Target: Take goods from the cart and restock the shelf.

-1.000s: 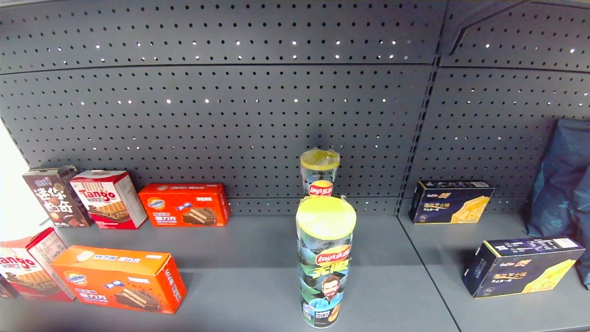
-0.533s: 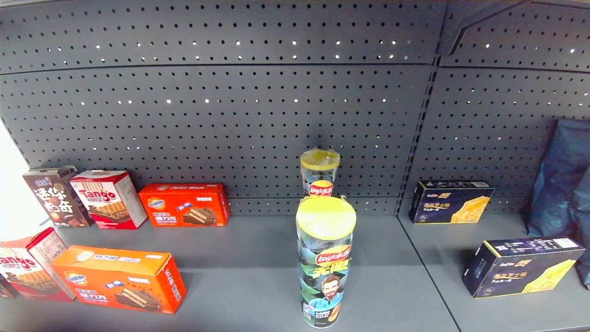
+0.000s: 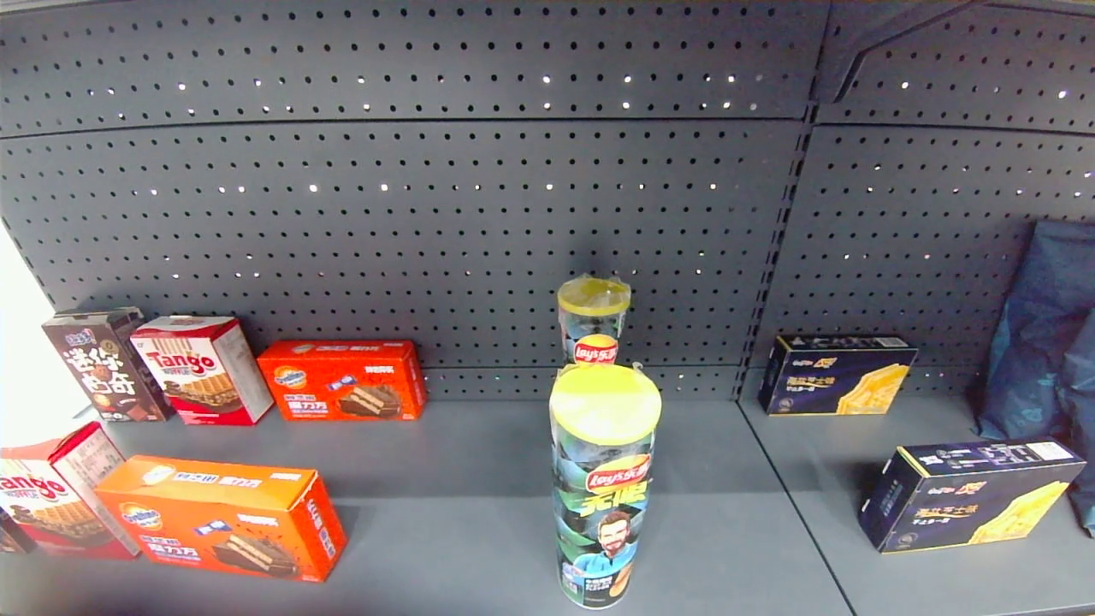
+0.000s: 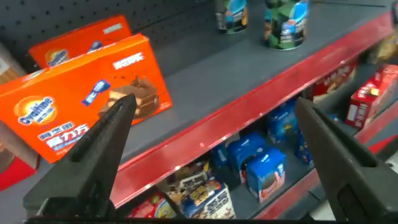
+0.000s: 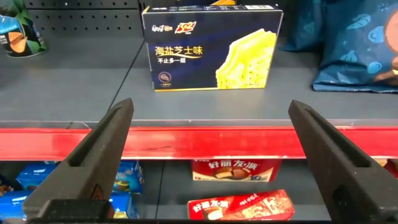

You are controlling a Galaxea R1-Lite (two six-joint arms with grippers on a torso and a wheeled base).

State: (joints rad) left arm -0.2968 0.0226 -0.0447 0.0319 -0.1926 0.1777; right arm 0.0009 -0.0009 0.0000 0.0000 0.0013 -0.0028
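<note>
Goods sit in 2 loose rows on the grey shelf [image 3: 462, 453]. There are 2 chip cans, both upright: the front can [image 3: 605, 488] is near the shelf's lip, and the back can [image 3: 593, 321] is straight behind it against the pegboard [image 3: 428, 214], the 2 not touching. To their left I count 2 orange boxes, the back orange box [image 3: 342, 379] by the pegboard and the front orange box [image 3: 222, 518] near the lip. Further left are 2 red-and-white wafer boxes, 1 at the back [image 3: 201, 370] and 1 at the front corner [image 3: 51, 496], plus 1 brown box [image 3: 103, 364] beside the back one. Right of the shelf's seam lie 2 dark blue boxes, 1 at the back [image 3: 834, 374] and 1 toward the lip [image 3: 971, 494], with blue bags [image 3: 1048, 334] at the far right; I cannot count the bags. Bare deck runs on both sides of the cans, out to the orange boxes and out to the dark blue boxes, and another strip lies between the 2 rows. My left pincer [image 4: 214, 102] is spread wide with nothing between its fingers, out past the red front edge [image 4: 249, 118], near the front orange box. My right pincer [image 5: 210, 104] is equally wide and holds nothing, outside the same red edge, facing the nearer dark blue box. Below the edge, a lower tier holds blue packs [image 4: 261, 168] and red boxes [image 5: 236, 169].
</note>
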